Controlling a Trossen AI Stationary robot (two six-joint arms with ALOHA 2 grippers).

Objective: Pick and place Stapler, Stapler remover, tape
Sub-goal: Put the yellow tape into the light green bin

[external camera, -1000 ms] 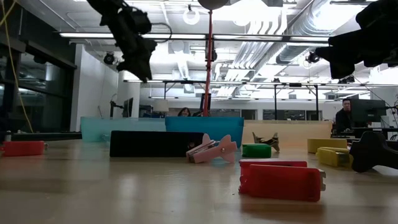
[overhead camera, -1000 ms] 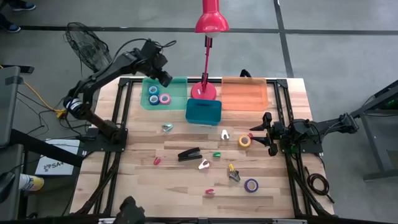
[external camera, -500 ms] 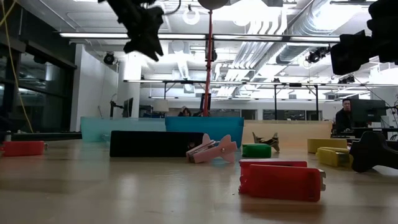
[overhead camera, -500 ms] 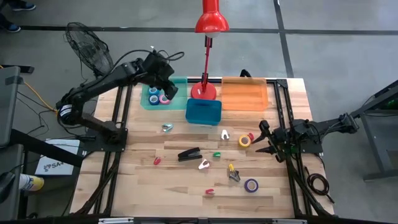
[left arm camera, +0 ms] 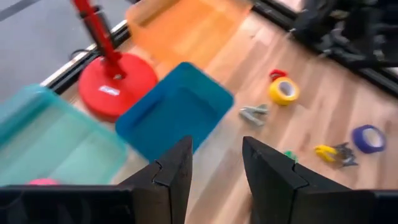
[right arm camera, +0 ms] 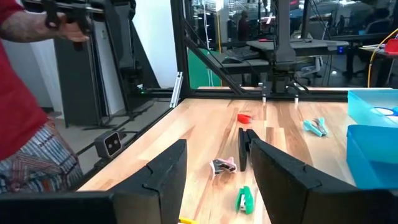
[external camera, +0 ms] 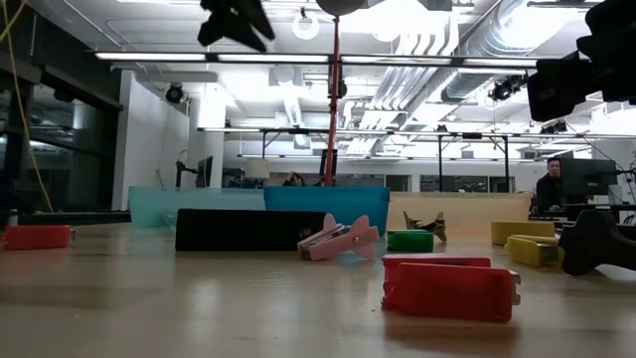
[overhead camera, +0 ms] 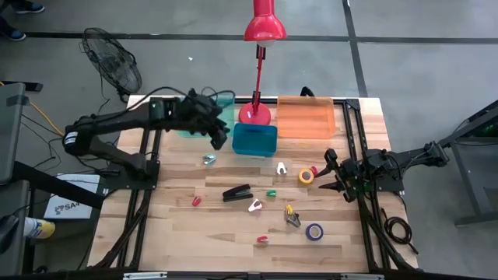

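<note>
My left gripper (overhead camera: 220,137) is open and empty, in the air over the gap between the teal tray (overhead camera: 227,104) and the blue bin (overhead camera: 254,139); it also shows in the low view (external camera: 237,20). My right gripper (overhead camera: 330,173) is open and empty, just right of the yellow tape roll (overhead camera: 306,176). The black stapler (overhead camera: 237,192) lies mid-table and shows in the right wrist view (right arm camera: 244,148). A purple tape roll (overhead camera: 314,231) lies flat near the front. Several small claw-shaped staple removers, such as the white one (overhead camera: 281,167), lie scattered on the table. A pink roll (left arm camera: 43,182) sits in the teal tray.
An orange tray (overhead camera: 305,117) stands at the far right, and a red lamp base (overhead camera: 254,113) stands between the trays behind the blue bin. A person in red (right arm camera: 18,74) stands beyond the table's edge. Bare wood lies at the near left.
My left gripper has gone from above the teal tray toward the table's near and right side, ending beside the blue bin's left corner, still open. My right gripper has tipped a little toward the yellow tape, then kept still. No object has moved.
</note>
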